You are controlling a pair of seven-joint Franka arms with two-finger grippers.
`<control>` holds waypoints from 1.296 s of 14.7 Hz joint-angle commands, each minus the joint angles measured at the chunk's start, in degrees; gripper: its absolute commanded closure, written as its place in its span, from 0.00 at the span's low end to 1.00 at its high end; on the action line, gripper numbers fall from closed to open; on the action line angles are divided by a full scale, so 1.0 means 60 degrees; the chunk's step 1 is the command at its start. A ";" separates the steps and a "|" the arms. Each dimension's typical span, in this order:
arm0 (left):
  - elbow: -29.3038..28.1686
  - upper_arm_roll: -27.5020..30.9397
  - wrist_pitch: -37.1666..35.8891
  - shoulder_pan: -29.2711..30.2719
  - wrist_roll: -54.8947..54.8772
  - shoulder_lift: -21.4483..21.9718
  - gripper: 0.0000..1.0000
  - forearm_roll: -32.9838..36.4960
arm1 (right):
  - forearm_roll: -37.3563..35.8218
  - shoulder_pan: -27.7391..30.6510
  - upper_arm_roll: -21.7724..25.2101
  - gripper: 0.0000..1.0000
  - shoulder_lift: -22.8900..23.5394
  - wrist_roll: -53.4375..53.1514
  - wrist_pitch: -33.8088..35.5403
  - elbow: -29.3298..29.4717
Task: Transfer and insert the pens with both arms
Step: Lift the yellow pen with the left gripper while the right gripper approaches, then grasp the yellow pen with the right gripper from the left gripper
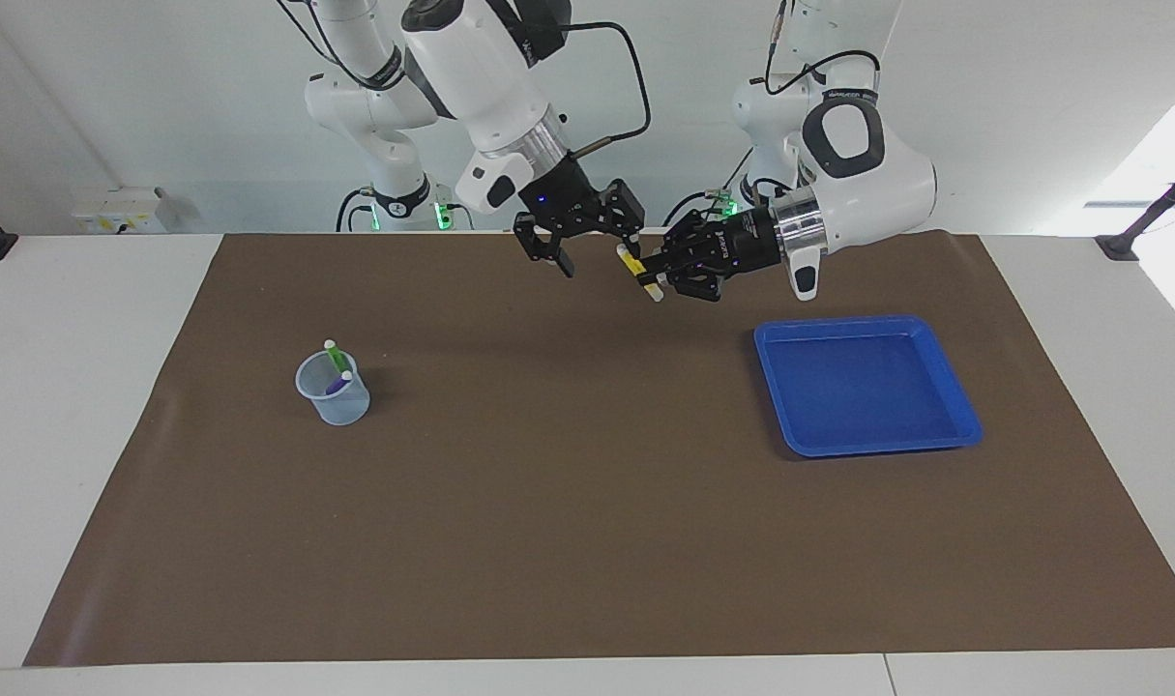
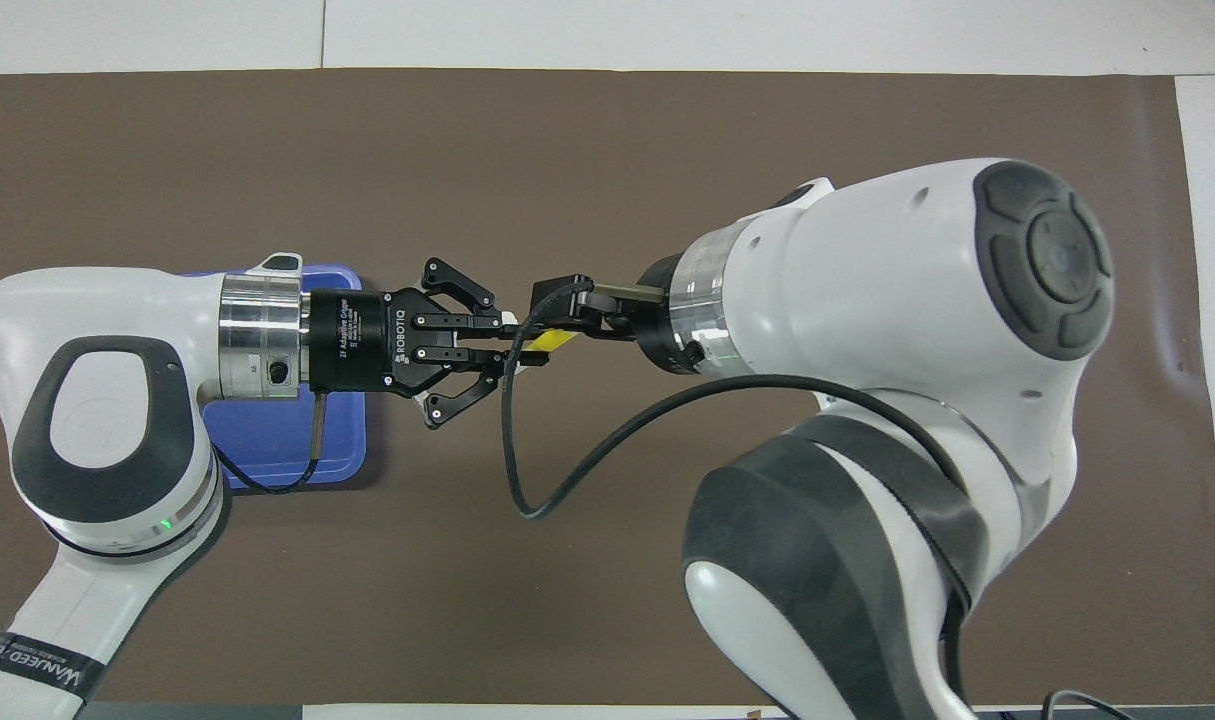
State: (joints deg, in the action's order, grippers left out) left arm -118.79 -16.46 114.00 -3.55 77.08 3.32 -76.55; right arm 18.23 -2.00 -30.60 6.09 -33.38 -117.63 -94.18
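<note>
Gripping the thin yellow plastic marker pen (image 1: 638, 270) by its lower barrel, the left tool (image 1: 657, 273) was shut tight on it, holding it raised over the brown-matted tabletop (image 1: 587, 541) with its pale cap end tilted up. The right tool (image 1: 587, 253) hung just beside that free end with its fingers spread wide; one finger stood right by the cap, the other well clear, and whether either touched it could not be told.

The pen looked light and stiff, its smooth round barrel likely to roll or swivel in a pinch. The best hold for the right tool seemed the bare upper barrel just above the left tool's fingertips, square across it.

The slim green marker pen (image 1: 335, 356) and the short purple marker pen (image 1: 339, 382) stood in the clear plastic cup (image 1: 334, 391), well away from both tools; the shallow blue plastic tray (image 1: 867, 440) lay below the left arm.
</note>
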 commanded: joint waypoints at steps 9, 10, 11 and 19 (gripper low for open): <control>-0.0461 0.0107 0.0555 -0.0288 0.0118 0.0400 1.00 -0.0455 | -0.0607 0.0070 -0.0408 0.20 0.0317 -0.0208 -0.0492 0.0389; -0.0461 0.0107 0.0570 -0.0288 0.0118 0.0414 1.00 -0.0455 | -0.0578 0.0070 -0.0408 0.28 0.0332 -0.0208 -0.0638 0.0389; -0.0461 0.0107 0.0584 -0.0288 0.0118 0.0414 1.00 -0.0470 | -0.0577 0.0056 -0.0466 0.45 0.0332 -0.0208 -0.0726 0.0389; -0.0461 0.0093 0.0658 -0.0288 0.0118 0.0414 1.00 -0.0485 | -0.0592 0.0070 -0.0627 1.00 0.0332 -0.0222 -0.0580 0.0389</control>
State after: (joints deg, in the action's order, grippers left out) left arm -119.69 -16.17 116.40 -4.29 77.21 3.96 -77.89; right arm 15.35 -1.97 -33.11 7.13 -33.39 -121.44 -93.00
